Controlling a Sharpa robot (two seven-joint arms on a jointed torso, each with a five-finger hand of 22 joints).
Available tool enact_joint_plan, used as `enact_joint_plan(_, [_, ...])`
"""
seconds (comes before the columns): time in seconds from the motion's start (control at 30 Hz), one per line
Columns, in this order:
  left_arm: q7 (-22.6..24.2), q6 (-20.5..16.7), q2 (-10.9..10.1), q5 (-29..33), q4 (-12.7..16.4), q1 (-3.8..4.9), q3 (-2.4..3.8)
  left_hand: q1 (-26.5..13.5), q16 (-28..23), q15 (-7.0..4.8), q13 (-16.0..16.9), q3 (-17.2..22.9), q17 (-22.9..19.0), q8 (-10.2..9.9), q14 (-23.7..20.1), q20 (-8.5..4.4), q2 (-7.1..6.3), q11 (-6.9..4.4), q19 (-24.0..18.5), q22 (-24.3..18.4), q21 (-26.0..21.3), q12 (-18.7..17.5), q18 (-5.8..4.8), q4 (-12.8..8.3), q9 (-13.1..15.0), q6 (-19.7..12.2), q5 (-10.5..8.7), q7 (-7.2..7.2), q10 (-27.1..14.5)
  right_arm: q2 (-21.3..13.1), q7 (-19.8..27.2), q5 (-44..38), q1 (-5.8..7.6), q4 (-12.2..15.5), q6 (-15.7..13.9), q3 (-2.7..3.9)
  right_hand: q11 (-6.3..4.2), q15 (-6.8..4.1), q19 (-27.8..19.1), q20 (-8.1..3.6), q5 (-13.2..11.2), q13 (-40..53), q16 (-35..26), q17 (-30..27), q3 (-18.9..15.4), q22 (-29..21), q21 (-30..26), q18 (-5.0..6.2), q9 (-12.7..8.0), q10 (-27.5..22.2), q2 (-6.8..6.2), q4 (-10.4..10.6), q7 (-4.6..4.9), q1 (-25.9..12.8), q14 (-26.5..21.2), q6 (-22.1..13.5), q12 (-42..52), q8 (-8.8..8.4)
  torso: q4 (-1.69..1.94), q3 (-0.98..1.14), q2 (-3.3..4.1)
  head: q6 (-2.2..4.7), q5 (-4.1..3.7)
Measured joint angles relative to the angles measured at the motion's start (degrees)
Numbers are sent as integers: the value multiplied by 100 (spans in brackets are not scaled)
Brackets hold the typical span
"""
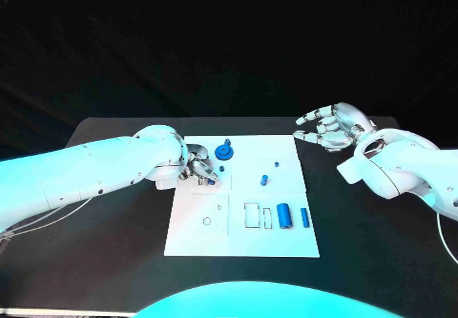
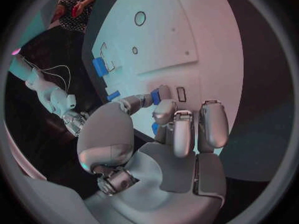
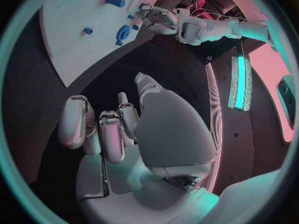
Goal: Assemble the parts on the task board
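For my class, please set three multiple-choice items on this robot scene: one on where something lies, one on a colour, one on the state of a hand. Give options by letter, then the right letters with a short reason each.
1. Where is the right hand?
A. Over the bare black table, off the task board's far right corner
B. Pressed on the middle of the board
C. Under the left arm

2. What colour is the gear-like round part near the far edge of the task board?
A. Red
B. Blue
C. Yellow

3. What is the left hand doing?
A. Lying flat and spread on the table
B. Pinching a small blue part at its fingertips over the board
C. Gripping the right arm

Answers: 1 A, the head view shows it beside the board, not on it. 2 B, it reads blue against the white plate. 3 B, the left wrist view shows the piece between its fingertips.
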Motion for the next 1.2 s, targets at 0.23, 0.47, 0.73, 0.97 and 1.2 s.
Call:
enact_joint_plan(0.23, [0, -18, 0, -4, 3, -3, 0, 69, 0, -21, -6, -622, 0, -36, -21, -21, 142, -20, 21, -12, -24, -26, 0, 57, -77, 216, -89, -154, 22, 0, 0, 1, -1, 0, 0, 0, 0, 0, 0, 0, 0, 0, 0, 0, 0, 5, 0, 0, 0, 0, 0, 0, 0, 0, 0, 0, 0, 0, 1, 1, -1, 6, -3])
enact_joint_plan(0.47, [0, -36, -9, -19, 5, -20, -17, 234, 0, -21, 4, -1577, 0, -81, -21, -21, -63, -21, 21, -21, -49, -26, 0, 761, -146, 251, -883, -196, 21, -1, 2, 4, -3, -5, 0, 0, 0, 0, 0, 0, 0, -1, 0, 0, 0, 4, -35, 0, 0, 0, 0, 0, 0, 0, 0, 0, 0, 0, 0, 2, -4, 10, -3])
enact_joint_plan(0.73, [0, -73, -28, -43, 19, -28, -18, 306, 0, -20, 24, -1879, 0, -81, -21, -21, -168, -21, 20, -21, -49, -26, 0, 1099, -171, 251, -1308, -196, 20, -1, 3, 7, -9, -9, -1, 0, 0, 0, 0, 0, 0, -1, 0, -1, 0, 4, -35, 0, 0, 0, 0, 0, 0, 0, 0, 0, 0, 0, -3, 1, -4, 37, -7])
enact_joint_plan(0.97, [-5, -133, -101, -73, 104, -32, 50, 306, 0, -20, 11, -1942, 0, -81, -21, -21, -168, -21, 20, -50, -71, -45, 0, 1099, -171, 251, -1360, -196, 20, -8, 5, 9, -20, -9, -1, 0, 0, 0, 0, 0, 0, -1, 0, -1, 0, 3, -35, 0, 0, 0, 0, 0, 0, 0, 0, 0, 0, 0, -6, 0, -3, 58, -15])
enact_joint_plan(1.2, [-11, -189, -222, -94, 254, 1, 187, 248, 0, -20, -44, -2085, 0, -81, -21, -21, -225, -6, 20, -81, -94, -69, 0, 1112, -171, 210, -1407, -155, 3, -11, 6, 13, -34, -19, -2, 0, 0, 0, 0, 0, 0, -1, 0, 0, 0, 3, -35, 0, 0, 0, 0, 0, 0, 0, 0, 0, 0, 0, -4, -1, -7, 83, -20])
